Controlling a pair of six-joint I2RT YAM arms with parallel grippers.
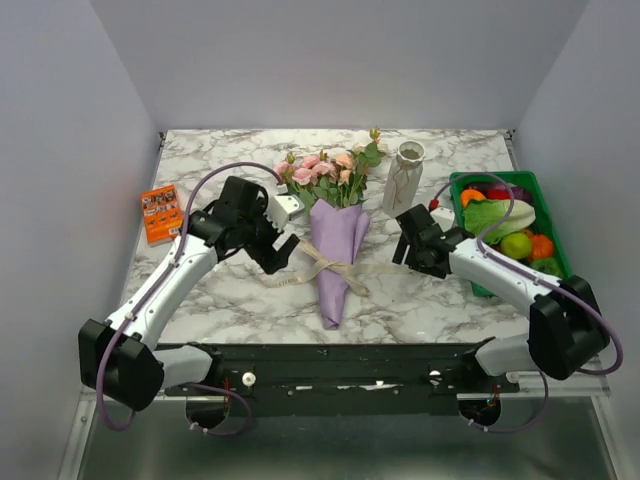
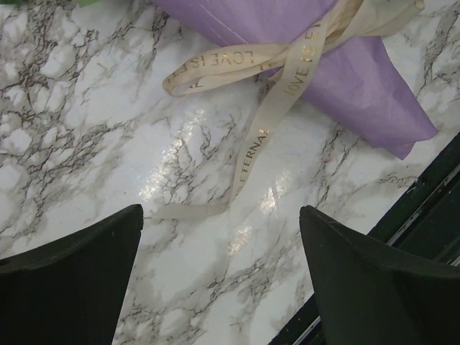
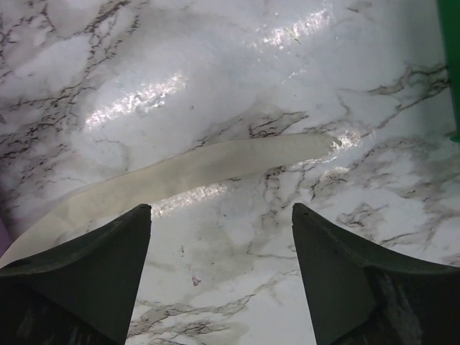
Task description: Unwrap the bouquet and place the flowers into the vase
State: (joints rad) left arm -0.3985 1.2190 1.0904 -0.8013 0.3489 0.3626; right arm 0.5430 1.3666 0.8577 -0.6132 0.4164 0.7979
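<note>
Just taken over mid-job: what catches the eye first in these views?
The bouquet, a purple paper cone of pink roses, lies in the middle of the marble table, its beige ribbon trailing to both sides. The left hand and right hand hang open over the ribbon ends, one on each side. Behind the bouquet to the right stands the cream vase, beside a green crate of vegetables.

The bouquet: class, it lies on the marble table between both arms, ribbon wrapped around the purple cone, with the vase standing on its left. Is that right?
Not quite. The vase stands on the right of the bouquet, between it and the green crate, as the top external view shows. The rest holds: the ribbon is wrapped around the cone.
</note>
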